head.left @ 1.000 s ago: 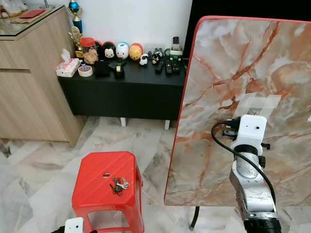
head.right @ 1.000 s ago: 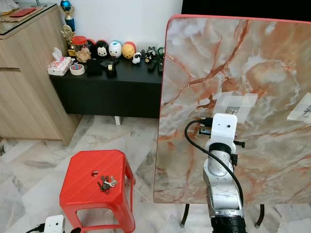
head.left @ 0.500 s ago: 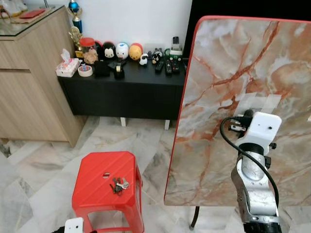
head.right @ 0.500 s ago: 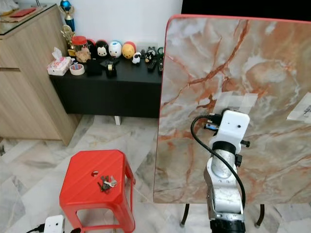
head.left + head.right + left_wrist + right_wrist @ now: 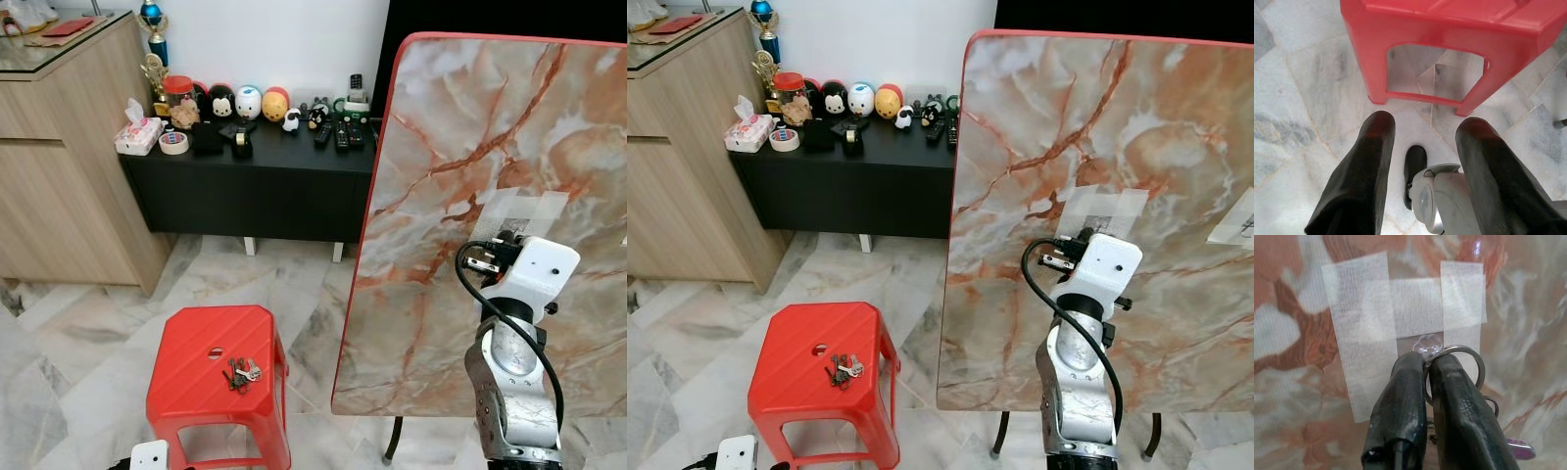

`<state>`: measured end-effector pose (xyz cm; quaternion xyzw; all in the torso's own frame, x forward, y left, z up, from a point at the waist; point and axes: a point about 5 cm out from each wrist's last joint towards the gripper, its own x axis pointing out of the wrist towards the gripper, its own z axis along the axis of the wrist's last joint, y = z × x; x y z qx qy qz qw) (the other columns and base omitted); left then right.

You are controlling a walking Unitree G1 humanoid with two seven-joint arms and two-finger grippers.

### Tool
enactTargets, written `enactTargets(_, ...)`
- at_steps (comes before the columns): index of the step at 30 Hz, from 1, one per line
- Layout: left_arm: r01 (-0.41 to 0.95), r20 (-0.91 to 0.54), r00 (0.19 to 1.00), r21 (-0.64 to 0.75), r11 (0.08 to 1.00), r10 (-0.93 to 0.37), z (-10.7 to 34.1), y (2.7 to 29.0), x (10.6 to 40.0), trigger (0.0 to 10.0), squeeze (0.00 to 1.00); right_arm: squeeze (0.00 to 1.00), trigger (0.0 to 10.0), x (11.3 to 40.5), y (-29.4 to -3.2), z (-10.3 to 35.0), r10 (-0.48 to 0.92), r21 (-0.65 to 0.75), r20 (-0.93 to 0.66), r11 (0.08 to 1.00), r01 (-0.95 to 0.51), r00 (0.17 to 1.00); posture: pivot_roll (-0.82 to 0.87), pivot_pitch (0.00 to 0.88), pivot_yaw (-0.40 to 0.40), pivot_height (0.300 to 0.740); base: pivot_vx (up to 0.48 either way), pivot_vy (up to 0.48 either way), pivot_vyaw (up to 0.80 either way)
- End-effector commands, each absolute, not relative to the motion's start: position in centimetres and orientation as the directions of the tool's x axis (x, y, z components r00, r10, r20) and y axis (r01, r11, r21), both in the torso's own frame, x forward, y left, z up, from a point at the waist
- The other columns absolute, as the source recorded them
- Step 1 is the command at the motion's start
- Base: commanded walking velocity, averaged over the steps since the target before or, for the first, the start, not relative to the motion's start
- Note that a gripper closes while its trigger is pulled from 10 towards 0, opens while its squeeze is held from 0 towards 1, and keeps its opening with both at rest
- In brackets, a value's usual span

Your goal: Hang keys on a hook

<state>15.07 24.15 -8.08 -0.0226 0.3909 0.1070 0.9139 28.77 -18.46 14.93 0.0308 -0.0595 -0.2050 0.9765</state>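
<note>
My right gripper (image 5: 1426, 363) is shut on a metal key ring (image 5: 1477, 363) with keys hanging below it. It holds the ring against a small clear hook (image 5: 1426, 344) fixed with white tape (image 5: 1361, 318) to the upright marble-patterned board (image 5: 460, 127). In the eye views my right arm's white wrist (image 5: 539, 269) is just below the taped patch (image 5: 524, 206). A second bunch of keys (image 5: 241, 373) lies on the red plastic stool (image 5: 191, 343). My left gripper (image 5: 1425, 132) hangs open low beside the stool, over the floor, holding nothing.
A black low cabinet (image 5: 255, 191) with figurines, remotes and a tissue box stands against the wall. A wooden cabinet (image 5: 59, 166) is at the left. The board's black stand leg (image 5: 394, 439) is near my right arm. My own foot (image 5: 1415, 164) shows below the left gripper.
My right wrist has shifted to the right and slightly lower along the board, toward the taped patch. The stool and its keys have not moved.
</note>
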Motion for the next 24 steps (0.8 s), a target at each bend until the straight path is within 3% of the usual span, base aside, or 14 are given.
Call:
enactTargets(1,-0.217,-0.745,0.642,0.049,0.975,0.181,-8.4,24.4,14.4,10.0,0.00,0.00,0.0,28.4,-18.9,15.3,-0.418,0.096,0.119,0.908,0.408,0.901,0.05,0.000,-0.074,0.740,0.000,0.000,0.00)
enactTargets(13,-0.220,-0.752,0.632,0.054,0.974,0.185,-8.4,24.6,14.2,10.0,0.00,0.00,0.0,28.4,-19.1,15.2,-0.418,0.088,0.105,0.908,0.410,0.903,0.05,0.000,-0.074,0.740,0.000,0.000,0.00)
enactTargets(24,-0.221,-0.757,0.627,0.055,0.974,0.185,-8.5,24.6,14.1,10.0,0.00,0.00,0.0,28.1,-20.0,14.8,-0.454,-0.059,0.102,0.885,0.461,0.885,0.05,0.000,-0.073,0.740,0.000,0.000,0.00)
